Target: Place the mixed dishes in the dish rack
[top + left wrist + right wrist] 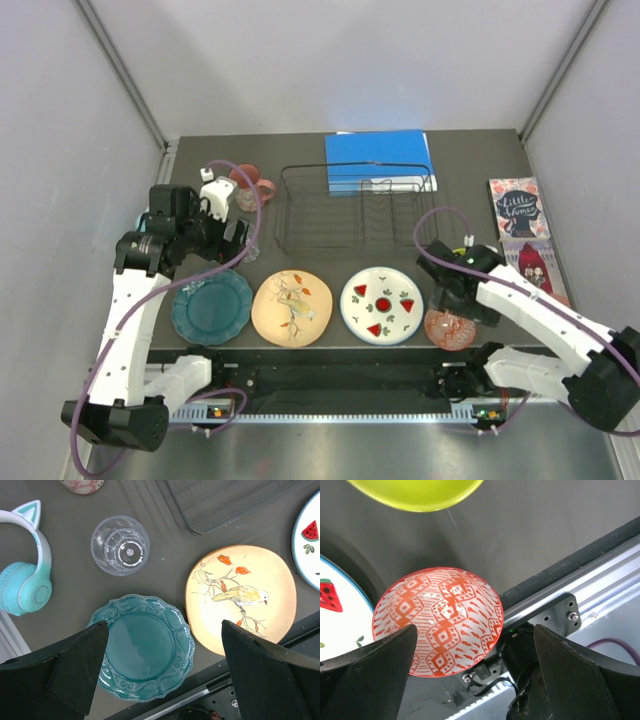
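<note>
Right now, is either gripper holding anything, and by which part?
Nothing is held. The left gripper hangs open over the teal scalloped plate; the right gripper hangs open over the red-patterned bowl.

Dark table (470, 165) with plates (381, 305), rack (355, 207), books (518, 208)

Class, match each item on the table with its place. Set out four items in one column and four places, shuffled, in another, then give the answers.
Items
1. teal plate
2. watermelon plate
3. blue book
4. red-patterned bowl

Places
a. at the far side of the dish rack
b. near edge, right of all the plates
c. leftmost of the three plates
d. rightmost of the three plates

Pairs: 1-c, 2-d, 3-a, 4-b
</note>
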Robot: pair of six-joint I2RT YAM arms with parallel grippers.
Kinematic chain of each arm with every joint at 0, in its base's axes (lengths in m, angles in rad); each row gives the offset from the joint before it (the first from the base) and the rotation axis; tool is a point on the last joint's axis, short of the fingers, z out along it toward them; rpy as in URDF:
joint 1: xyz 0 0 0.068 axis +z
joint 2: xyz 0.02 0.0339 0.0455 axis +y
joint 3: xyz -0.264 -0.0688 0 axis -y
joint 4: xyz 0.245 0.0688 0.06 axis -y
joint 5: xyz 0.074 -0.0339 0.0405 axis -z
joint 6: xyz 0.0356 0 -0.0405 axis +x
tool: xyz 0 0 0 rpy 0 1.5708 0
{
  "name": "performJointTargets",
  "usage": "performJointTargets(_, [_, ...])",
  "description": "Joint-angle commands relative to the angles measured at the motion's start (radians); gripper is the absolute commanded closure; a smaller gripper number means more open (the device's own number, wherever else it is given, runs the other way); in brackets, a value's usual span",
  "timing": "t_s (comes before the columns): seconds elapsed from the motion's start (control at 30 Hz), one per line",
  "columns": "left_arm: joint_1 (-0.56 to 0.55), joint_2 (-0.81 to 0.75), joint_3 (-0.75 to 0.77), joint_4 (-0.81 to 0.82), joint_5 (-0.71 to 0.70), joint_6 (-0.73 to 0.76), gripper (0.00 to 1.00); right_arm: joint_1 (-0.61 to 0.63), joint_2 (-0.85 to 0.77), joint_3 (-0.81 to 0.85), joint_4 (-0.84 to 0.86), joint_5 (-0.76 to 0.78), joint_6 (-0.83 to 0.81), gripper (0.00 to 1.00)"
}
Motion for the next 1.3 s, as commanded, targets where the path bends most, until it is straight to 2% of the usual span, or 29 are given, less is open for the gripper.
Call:
performJointTargets(0.0, [0.002,-0.014,-0.016,0.081,-0.032,0.0,0.01,-0.009,0.108,0.056,-0.014,-0.049,-0.125,0.0])
performJointTargets(0.07, [0.002,-0.019,-0.024,0.083,-0.039,-0.005,0.01,-0.011,0.155,0.056,0.015,-0.054,-0.165,0.0])
performJointTargets(0.47, [0.002,-0.004,-0.003,0.089,-0.079,0.0,0.01,-0.02,0.164,-0.028,0.128,-0.098,-0.19,0.0])
performJointTargets(0.7, [0.002,0.022,0.028,0.095,-0.082,-0.014,0.01,-0.021,0.203,0.018,0.185,-0.086,-0.216,0.0])
performJointTargets(1.0, [0.002,0.042,0.053,0.093,-0.101,-0.003,0.01,-0.021,0.221,-0.008,0.315,-0.141,-0.202,0.0])
performJointTargets(1.27, [0.002,0.059,0.065,0.104,-0.102,-0.005,0.01,-0.029,0.263,-0.019,0.409,-0.121,-0.194,0.0])
